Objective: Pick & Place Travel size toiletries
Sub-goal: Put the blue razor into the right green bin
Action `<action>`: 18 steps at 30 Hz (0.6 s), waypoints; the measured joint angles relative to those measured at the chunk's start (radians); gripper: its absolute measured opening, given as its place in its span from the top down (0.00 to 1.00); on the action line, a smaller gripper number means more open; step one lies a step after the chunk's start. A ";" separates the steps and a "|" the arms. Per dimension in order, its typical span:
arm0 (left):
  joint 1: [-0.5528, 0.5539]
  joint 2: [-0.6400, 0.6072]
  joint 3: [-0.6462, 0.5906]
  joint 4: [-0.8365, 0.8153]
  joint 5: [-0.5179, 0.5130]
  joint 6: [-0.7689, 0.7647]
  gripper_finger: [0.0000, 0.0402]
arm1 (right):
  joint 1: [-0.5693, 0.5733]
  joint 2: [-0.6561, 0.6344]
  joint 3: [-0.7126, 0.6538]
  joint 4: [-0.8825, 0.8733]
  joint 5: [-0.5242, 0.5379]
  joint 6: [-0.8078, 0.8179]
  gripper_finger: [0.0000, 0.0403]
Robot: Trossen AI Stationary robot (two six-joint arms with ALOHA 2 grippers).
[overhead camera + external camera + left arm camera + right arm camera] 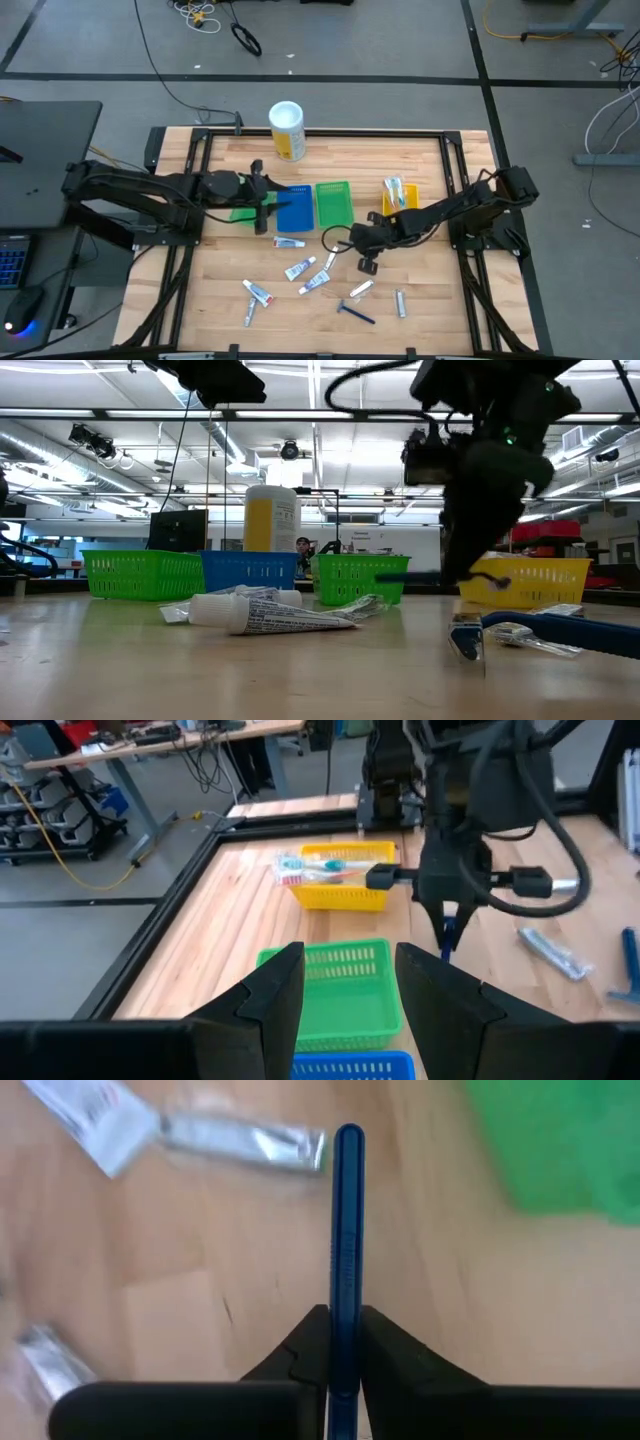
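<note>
1. A dark blue razor (346, 1250) is pinched by its thin handle between the fingers of the right gripper (340, 1342), which are closed tight on it. In the right wrist view the handle stands out past the fingertips over bare wood.
2. In the high view the right gripper (362, 243) is at mid-table, just near of the green tray (333, 203). In the left wrist view a short blue length hangs below it, so the razor looks lifted off the table.
3. Around it the other toiletries lie loose on the near half of the table (420, 300): several white-and-blue tubes (298, 269), a silvery tube (360, 289), another at (400, 303), and a second razor (354, 312).
4. The yellow tray (401, 196) at far right already holds toothbrushes (310, 867). The green tray looks empty. The blue tray (294, 208) looks empty too, though the left arm partly covers it.
5. The left gripper (345, 985) waits over the blue and green trays with its fingers apart and nothing between them.
6. A white-and-yellow canister (286, 129) stands at the far edge, clear of the work.
7. My judgement: sorting is in an early stage. One kind is placed, the razor in hand still needs carrying to a tray, and most items remain on the table.
</note>
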 joint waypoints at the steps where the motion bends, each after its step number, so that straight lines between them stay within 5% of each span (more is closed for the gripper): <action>1: 0.000 -0.010 0.000 -0.005 0.000 -0.003 0.58 | -0.001 -0.018 -0.001 0.006 0.003 0.007 0.89; 7: 0.000 -0.061 0.001 -0.025 0.000 -0.007 0.58 | -0.023 -0.123 0.000 0.158 0.011 0.017 0.89; 18: 0.000 -0.079 0.001 -0.036 -0.001 -0.003 0.58 | -0.126 -0.122 0.000 0.368 0.320 0.070 0.90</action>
